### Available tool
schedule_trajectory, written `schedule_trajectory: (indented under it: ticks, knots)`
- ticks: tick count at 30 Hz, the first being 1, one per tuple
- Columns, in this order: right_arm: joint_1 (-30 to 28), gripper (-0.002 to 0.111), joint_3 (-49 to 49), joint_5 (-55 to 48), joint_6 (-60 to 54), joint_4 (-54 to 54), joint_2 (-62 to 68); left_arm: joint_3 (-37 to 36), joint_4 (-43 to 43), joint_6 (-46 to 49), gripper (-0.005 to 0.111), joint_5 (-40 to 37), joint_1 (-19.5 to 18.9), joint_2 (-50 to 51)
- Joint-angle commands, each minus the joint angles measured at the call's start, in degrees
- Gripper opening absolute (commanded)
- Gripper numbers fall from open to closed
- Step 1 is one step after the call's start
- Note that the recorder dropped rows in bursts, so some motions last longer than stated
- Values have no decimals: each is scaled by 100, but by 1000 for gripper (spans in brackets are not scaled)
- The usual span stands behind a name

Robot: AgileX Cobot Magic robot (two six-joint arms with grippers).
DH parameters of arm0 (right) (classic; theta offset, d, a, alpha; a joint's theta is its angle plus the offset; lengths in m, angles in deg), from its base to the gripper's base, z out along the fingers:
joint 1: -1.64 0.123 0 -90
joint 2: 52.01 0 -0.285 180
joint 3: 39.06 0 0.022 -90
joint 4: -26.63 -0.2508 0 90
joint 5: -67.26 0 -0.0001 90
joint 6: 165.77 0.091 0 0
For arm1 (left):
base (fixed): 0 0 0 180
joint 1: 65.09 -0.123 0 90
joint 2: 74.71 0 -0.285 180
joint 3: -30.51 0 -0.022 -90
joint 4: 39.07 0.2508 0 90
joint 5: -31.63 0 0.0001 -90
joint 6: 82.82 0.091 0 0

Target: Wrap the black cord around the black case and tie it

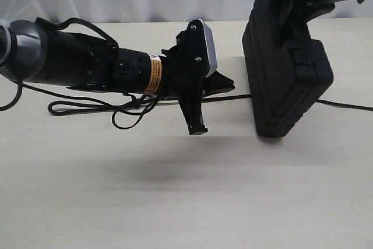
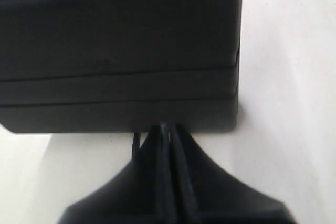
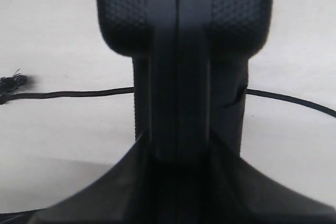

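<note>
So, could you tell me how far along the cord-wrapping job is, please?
Done: the right gripper holds the black case upright, the black cord emerging on both sides of it. In hand: the shut left gripper sits by the cord beside the case. Left: wrapping and tying.

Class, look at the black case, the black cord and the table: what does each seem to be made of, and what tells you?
The black case: probably moulded plastic, matte, going by its pebbled texture and ribbed panels.
The black cord: looks like braided fibre, matte, with one end frayed into a tuft.
The table: pale, with faint grain lines; wood or laminate, unclear.
</note>
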Motion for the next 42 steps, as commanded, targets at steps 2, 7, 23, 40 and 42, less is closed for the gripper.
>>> schedule_trajectory:
  ticks: [2, 7, 23, 40, 42]
  knots:
    - [-15, 4, -108, 159, -23, -38, 23, -17, 32, -56, 0, 35, -27, -52]
    - [-15, 4, -167, 159, -268, -569, 274, -17, 32, -70, 0, 35, -27, -52]
    - [-15, 37, -155, 159, -113, 40, 434, -17, 32, -120, 0, 503, -27, -40]
    - [-15, 41, 34, 159, -125, -32, 109, -17, 32, -120, 0, 515, -27, -40]
    - [-15, 41, 34, 159, -125, -32, 98, -17, 32, -120, 0, 515, -27, -40]
